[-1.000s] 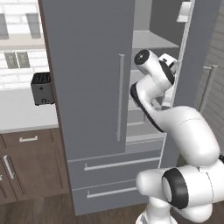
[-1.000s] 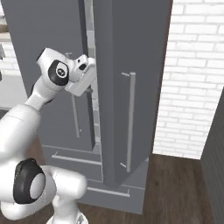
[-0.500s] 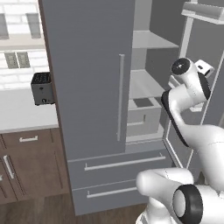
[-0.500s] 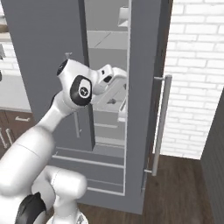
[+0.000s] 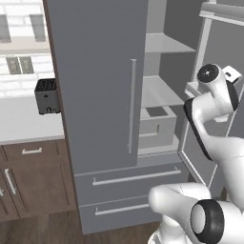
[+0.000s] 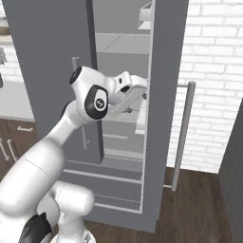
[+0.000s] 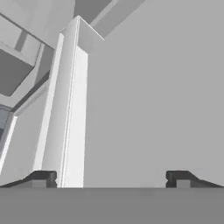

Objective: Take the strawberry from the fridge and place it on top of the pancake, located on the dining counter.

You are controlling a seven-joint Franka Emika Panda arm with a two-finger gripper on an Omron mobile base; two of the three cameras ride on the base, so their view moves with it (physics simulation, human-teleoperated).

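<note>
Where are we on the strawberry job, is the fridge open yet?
Done: the fridge's right door stands swung wide, with shelves and a grey bin showing inside; the left door is shut. In hand: nothing. The pincer is open and empty, facing the inner side of the open door at close range. Left: find the strawberry on the shelves, grasp it, carry it to the dining counter and set it on the pancake.

The left base view looks forward and down from behind the arm, facing the fridge (image 5: 100,95) with its shut left door left of the gripper (image 5: 234,76); the right base view looks from the other side, past the open right door (image 6: 163,109) beyond the gripper (image 6: 142,92); both share the fridge's open shelves (image 5: 159,90); the hand view sits very near, looking along the gripper (image 7: 111,179) at the door's pale inner edge (image 7: 70,109).
</note>
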